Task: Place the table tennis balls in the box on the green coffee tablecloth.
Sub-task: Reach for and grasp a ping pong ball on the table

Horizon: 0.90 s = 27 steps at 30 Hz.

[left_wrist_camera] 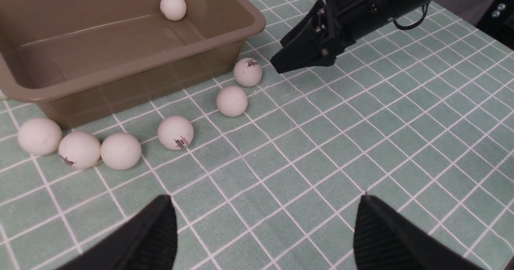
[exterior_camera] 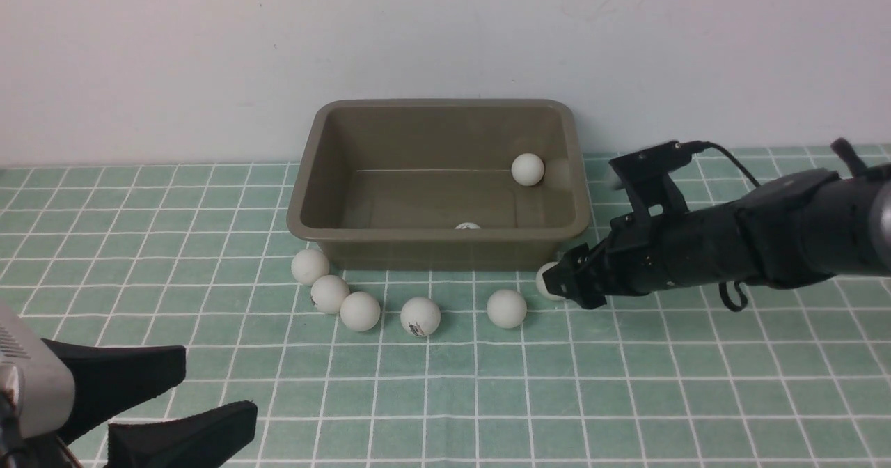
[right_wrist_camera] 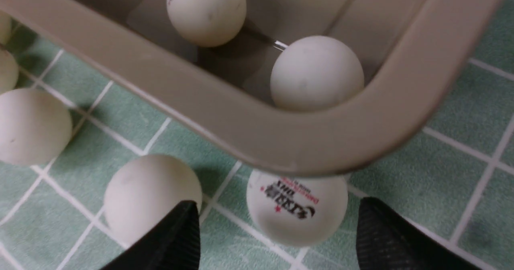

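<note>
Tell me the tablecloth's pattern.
Mint-green cloth with thin white grid lines; front view shows it best.

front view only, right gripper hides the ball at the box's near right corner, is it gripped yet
observer: no, the corner ball rests on the cloth just ahead of the right gripper's fingertips, neither touching it.
operator: how many in the box, i see one and a sliver
observer: two in the box: a plain ball and a printed ball.
operator: left gripper holding anything
observer: no, the left gripper is open, only cloth between its fingers.
</note>
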{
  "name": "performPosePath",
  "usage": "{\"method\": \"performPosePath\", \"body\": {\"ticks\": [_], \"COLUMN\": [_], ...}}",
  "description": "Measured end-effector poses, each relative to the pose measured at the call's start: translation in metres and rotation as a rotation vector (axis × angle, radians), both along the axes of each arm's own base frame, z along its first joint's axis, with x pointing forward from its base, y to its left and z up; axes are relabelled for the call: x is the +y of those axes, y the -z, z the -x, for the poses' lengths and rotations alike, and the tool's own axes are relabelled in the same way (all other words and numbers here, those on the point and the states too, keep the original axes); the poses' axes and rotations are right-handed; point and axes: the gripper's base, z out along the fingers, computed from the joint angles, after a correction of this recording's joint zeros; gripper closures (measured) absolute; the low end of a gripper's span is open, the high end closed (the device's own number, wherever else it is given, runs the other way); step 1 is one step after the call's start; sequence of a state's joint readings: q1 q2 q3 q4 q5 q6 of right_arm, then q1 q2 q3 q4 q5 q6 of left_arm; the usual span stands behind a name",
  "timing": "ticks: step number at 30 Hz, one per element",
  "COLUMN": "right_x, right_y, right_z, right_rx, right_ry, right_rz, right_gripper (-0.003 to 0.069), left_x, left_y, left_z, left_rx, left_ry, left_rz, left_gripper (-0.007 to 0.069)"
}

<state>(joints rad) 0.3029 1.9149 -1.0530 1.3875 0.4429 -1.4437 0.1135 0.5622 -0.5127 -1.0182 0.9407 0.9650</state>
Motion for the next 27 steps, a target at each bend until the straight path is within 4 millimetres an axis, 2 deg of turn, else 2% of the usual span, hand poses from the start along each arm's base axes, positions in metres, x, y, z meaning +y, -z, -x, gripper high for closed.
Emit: {"method": "performPosePath", "body": {"ticks": [19,21,24,27], "right_x": [0.005,0.005,0.004,0.001], "right_y": [0.029,0.031,0.03,0.022], "right_z": [-0.014,-0.014,-0.015,-0.015], "right_rx": [0.016,0.024,0.02,-0.013], "right_ry": [0.062,0.071,0.078,0.085], "right_rz": [-0.063,-0.064,-0.063,-0.031], "right_gripper": [0.019,0.0214,0.0302,0.0299], "left_x": [0.0,0.0,0.0,0.0], "left_y": [0.0,0.0,0.0,0.0], "left_z": [0.0,0.0,0.0,0.0], "left_rx": [0.0,0.002,0.002,0.003], "left_ry": [0.0,-0.001,-0.001,0.002], "left_rz": [-0.001,0.001,0.001,0.001], "left_gripper": [0.0093,0.0093,0.0093,0.0093]}}
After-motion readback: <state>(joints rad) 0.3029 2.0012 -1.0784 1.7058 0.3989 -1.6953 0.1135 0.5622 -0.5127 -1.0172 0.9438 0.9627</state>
